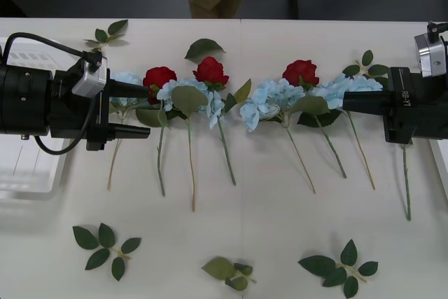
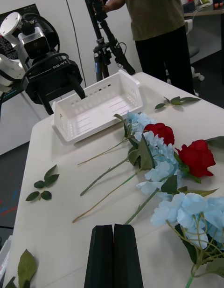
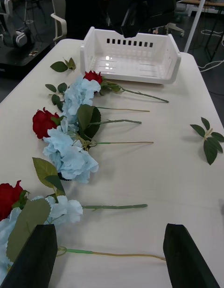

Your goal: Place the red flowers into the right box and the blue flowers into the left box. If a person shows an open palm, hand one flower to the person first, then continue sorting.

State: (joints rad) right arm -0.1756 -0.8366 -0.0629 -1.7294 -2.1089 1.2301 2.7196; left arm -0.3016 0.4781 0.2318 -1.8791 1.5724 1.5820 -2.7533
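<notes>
A row of artificial flowers lies across the pale tabletop [image 1: 280, 208]: four red flowers [image 1: 211, 71] with velvety, tightly furled heads among fluffy pale blue flowers [image 1: 269, 99], thin stems trailing toward the robot. The left box [image 1: 28, 173], a shallow white slotted plastic tray, sits left of the row, partly hidden behind the left arm; the right box [image 3: 130, 57] is at the row's right end. The left end effector [image 3: 112, 255] hovers level over the row's left end, black fingers spread wide. The right end effector [image 2: 114, 255] hovers over the row's right end, fingers pressed together, empty. Loose green leaf sprigs [image 1: 105, 246] dot the tabletop around the row.
</notes>
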